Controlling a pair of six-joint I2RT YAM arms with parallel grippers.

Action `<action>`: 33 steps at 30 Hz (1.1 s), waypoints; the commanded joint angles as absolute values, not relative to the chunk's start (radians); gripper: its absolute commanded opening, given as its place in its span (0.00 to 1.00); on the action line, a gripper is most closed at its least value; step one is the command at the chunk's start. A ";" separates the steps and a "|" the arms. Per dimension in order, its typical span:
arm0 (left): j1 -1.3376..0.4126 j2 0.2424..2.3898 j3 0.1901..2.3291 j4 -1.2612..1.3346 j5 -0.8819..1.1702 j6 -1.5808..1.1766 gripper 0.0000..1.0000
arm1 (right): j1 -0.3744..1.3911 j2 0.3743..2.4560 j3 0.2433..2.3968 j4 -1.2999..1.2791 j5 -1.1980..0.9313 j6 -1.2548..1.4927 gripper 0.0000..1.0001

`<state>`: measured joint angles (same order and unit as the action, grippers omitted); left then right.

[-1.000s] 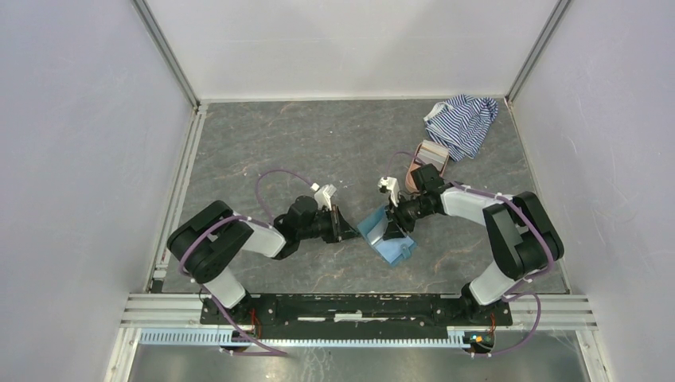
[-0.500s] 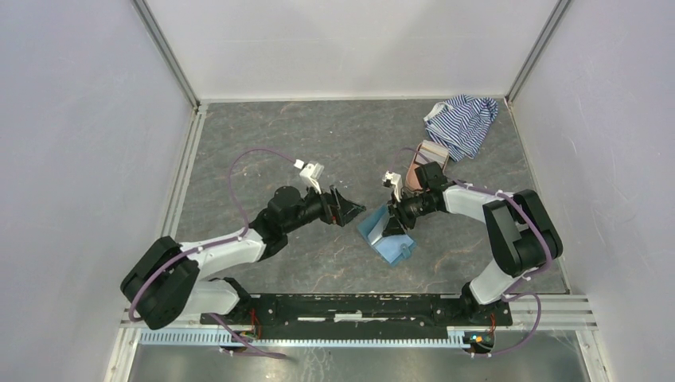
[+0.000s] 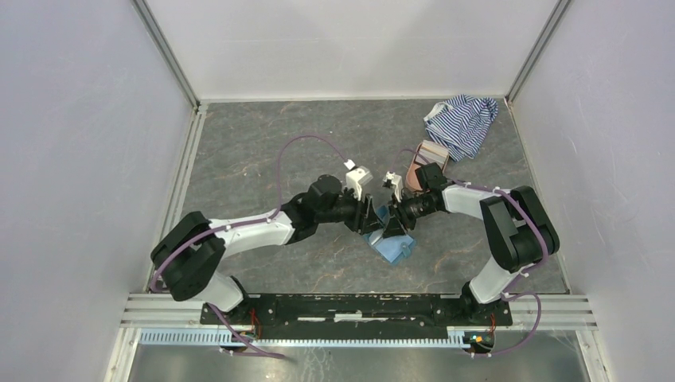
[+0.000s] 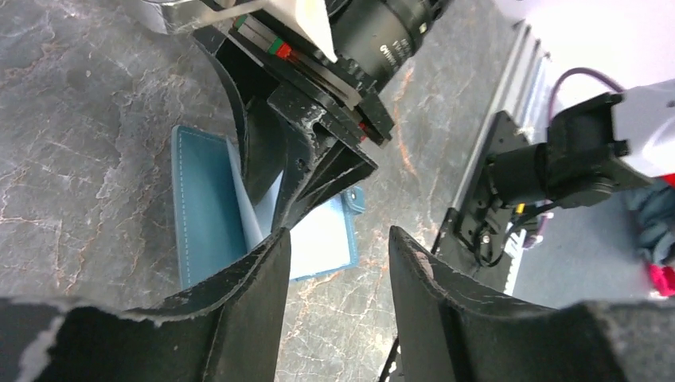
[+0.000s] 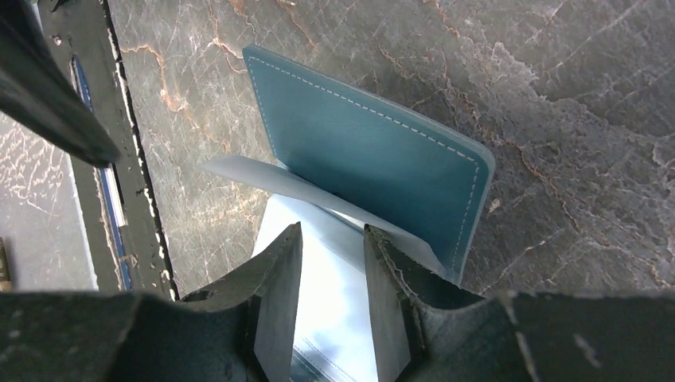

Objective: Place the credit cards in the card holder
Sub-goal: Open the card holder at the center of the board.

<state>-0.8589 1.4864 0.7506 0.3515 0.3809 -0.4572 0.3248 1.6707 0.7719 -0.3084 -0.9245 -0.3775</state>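
1. The card holder [image 3: 392,247] sits on the desk [image 3: 263,143] about mid-way between the two arms. It is propped open, teal cover [image 5: 374,151] raised, snap tab toward the arm bases.
2. Right jaws: part open, both fingers on the same side of the holder's pale blue inner leaf [image 5: 318,203], by the look of it keeping the pocket spread.
3. Left jaws: parted, with nothing between them in the wrist view. They hang just beside the open holder, nose to nose with the right jaws.
4. Credit cards: I can't make out a single one, in the jaws, on the desk or poking out of a slot. The pocket interior is mostly hidden behind the right fingers, so I can't tell whether any card is inside.
5. Pink case [image 3: 414,169] and striped cloth [image 3: 462,123] lie at the far right, well clear of the work.
6. My read on progress: the holder is open and presented, which is the prep step. What's left is to confirm any card is seated, fetch whatever cards remain, slide them in and close the holder.
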 commanded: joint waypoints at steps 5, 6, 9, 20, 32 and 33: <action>-0.929 1.617 0.903 0.071 0.151 -0.306 0.55 | 0.310 1.686 0.803 -0.291 -0.957 -0.371 0.40; -0.934 1.626 0.912 0.060 0.134 -0.302 0.55 | 0.309 1.686 0.804 -0.291 -0.958 -0.371 0.40; -0.940 1.654 0.938 0.032 0.111 -0.289 0.51 | 0.308 1.688 0.804 -0.293 -0.959 -0.372 0.40; -0.943 1.737 0.952 0.049 0.147 -0.323 0.03 | 0.303 1.675 0.809 -0.319 -0.970 -0.403 0.40; -0.962 1.536 0.690 0.244 0.008 -0.679 0.02 | 0.216 1.532 0.794 -0.453 -1.037 -0.565 0.45; -0.981 1.516 0.674 0.252 -0.045 -0.708 0.02 | 0.215 1.531 0.793 -0.463 -1.051 -0.572 0.45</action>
<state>-0.9417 1.6150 0.7372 0.1432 0.0792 -0.5152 0.2157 1.5742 0.7780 -0.3996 -0.9855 -0.4850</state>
